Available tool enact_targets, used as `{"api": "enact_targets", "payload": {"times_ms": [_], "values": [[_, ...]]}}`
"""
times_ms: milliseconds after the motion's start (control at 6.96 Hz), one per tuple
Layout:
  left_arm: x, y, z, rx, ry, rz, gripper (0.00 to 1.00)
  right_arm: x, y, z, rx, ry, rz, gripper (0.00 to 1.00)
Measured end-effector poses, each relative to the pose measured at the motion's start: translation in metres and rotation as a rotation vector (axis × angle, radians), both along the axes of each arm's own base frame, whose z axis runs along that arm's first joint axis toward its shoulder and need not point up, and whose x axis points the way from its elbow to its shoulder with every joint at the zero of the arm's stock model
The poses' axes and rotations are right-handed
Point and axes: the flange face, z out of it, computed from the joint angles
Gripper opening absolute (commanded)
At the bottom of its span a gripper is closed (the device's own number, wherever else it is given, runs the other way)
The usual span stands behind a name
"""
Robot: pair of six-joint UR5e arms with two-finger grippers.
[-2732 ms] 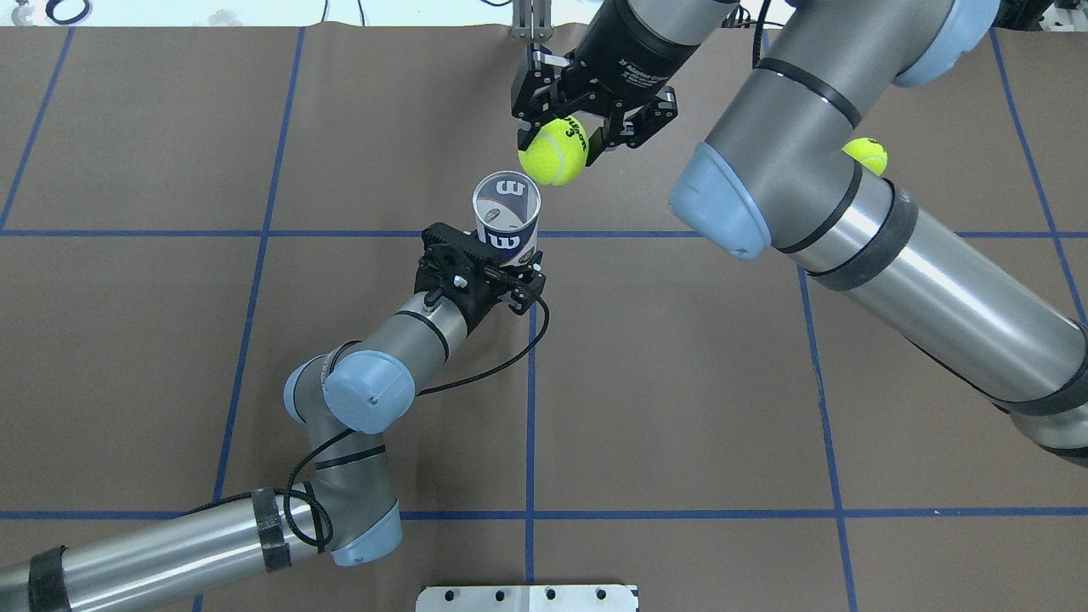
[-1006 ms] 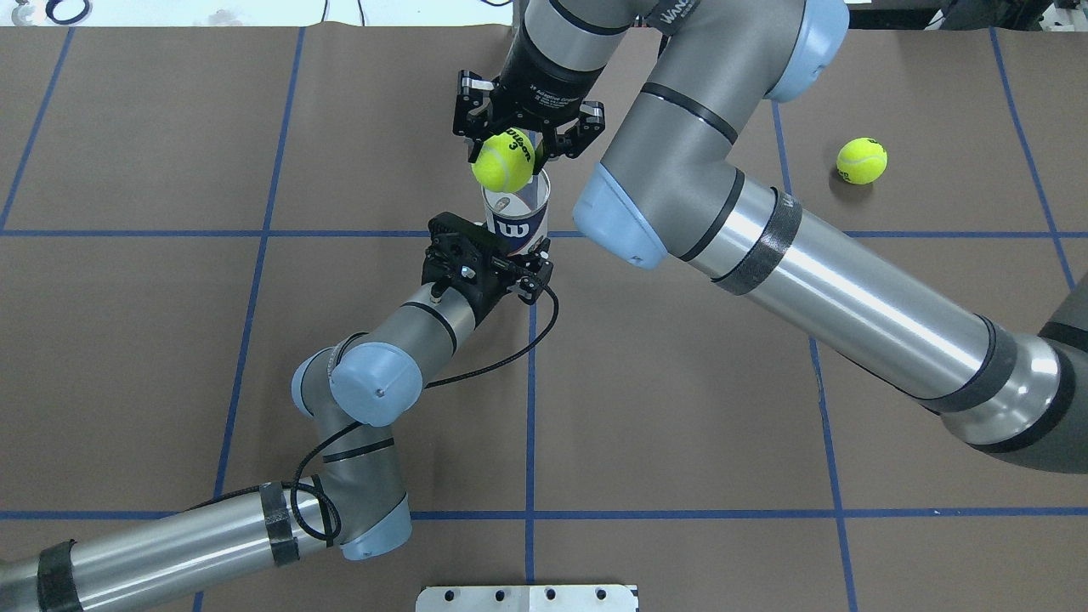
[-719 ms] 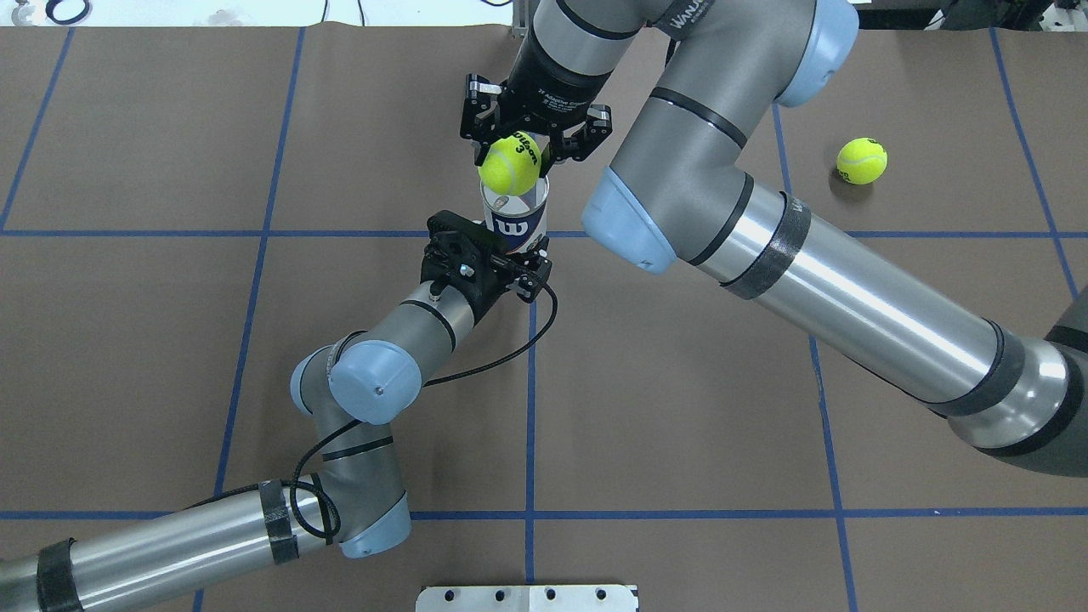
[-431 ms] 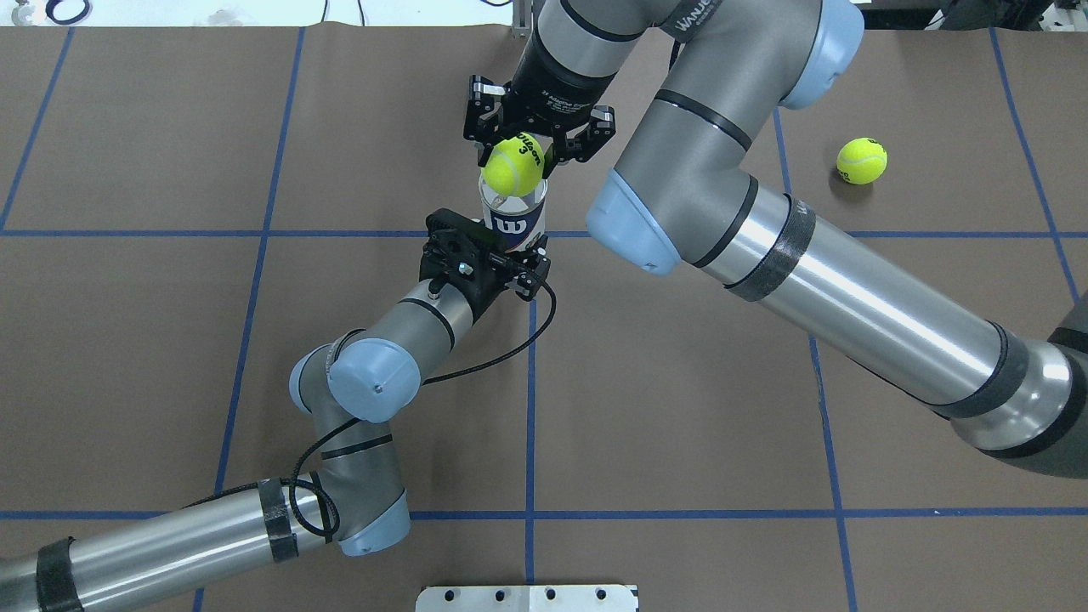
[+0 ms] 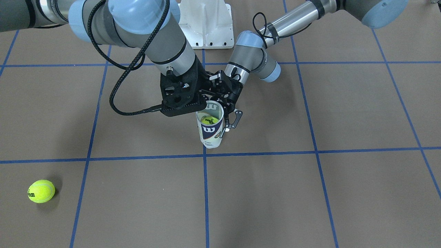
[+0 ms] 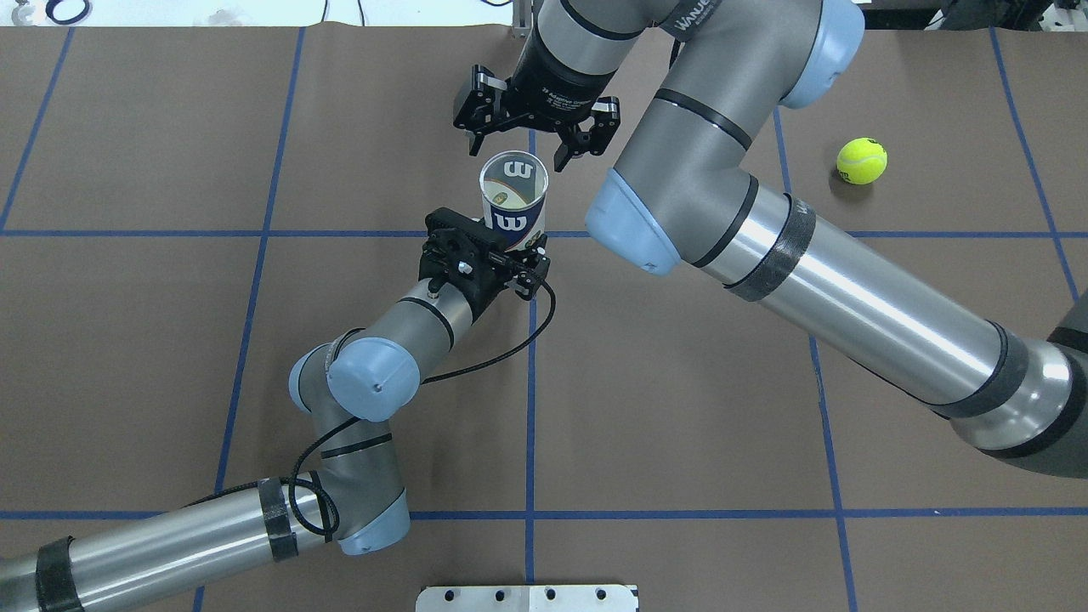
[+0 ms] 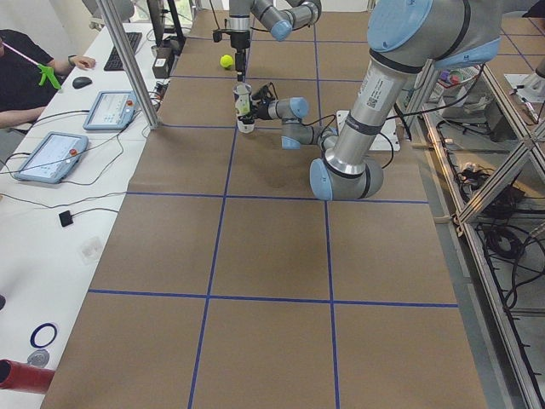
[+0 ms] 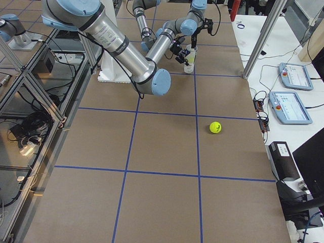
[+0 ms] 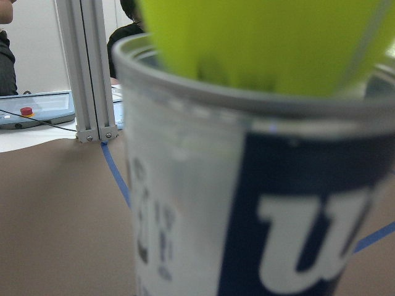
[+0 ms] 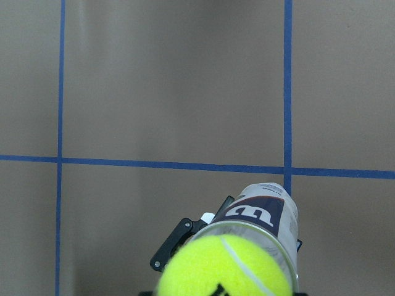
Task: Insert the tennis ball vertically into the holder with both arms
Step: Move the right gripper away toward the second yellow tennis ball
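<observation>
The holder (image 6: pixel 514 223) stands upright, a clear can with a navy label and a white W. My left gripper (image 6: pixel 510 248) is shut on its lower part from the near side. My right gripper (image 6: pixel 519 155) hangs just above the open top, open and empty. The tennis ball (image 5: pixel 209 120) is in the holder, seen through the mouth in the front view. In the right wrist view the ball (image 10: pixel 225 268) fills the holder's mouth (image 10: pixel 259 213). In the left wrist view the yellow ball (image 9: pixel 265 43) shows above the rim of the holder (image 9: pixel 247 203).
A second tennis ball (image 6: pixel 861 161) lies loose on the brown mat at the far right; it also shows in the front view (image 5: pixel 41 191). The white base plate (image 6: pixel 527 597) is at the near edge. An operator (image 7: pixel 25 68) sits at a side desk.
My right gripper carried the ball leftwards to above the holder's mouth, then opened. The ball has left its fingers and gone into the holder. My left gripper has kept its hold.
</observation>
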Motion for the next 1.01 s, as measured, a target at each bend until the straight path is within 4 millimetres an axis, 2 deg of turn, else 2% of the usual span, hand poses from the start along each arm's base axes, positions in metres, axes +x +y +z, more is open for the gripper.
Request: {"api": "enact_targets", "payload": {"times_ms": [288, 431, 575, 719, 863, 1006], "values": [[-0.001, -0.001, -0.001, 0.000, 0.002, -0.002, 0.80, 0.008, -0.006, 0.000, 0.002, -0.001, 0.014, 0.99], [-0.003, -0.002, -0.001, 0.001, 0.004, -0.003, 0.80, 0.027, -0.022, 0.008, 0.000, 0.007, 0.045, 0.99], [-0.003, -0.003, -0.002, 0.002, 0.005, -0.004, 0.80, 0.058, -0.046, 0.030, 0.015, 0.032, 0.081, 0.99], [-0.004, -0.003, -0.002, 0.002, 0.006, -0.004, 0.80, 0.091, -0.071, 0.069, 0.069, 0.081, 0.092, 0.99], [-0.004, -0.004, -0.003, 0.002, 0.007, -0.005, 0.80, 0.120, -0.096, 0.116, 0.136, 0.151, 0.082, 0.99], [-0.005, -0.005, -0.003, 0.003, 0.008, -0.006, 0.80, 0.140, -0.119, 0.159, 0.193, 0.221, 0.055, 0.99]]}}
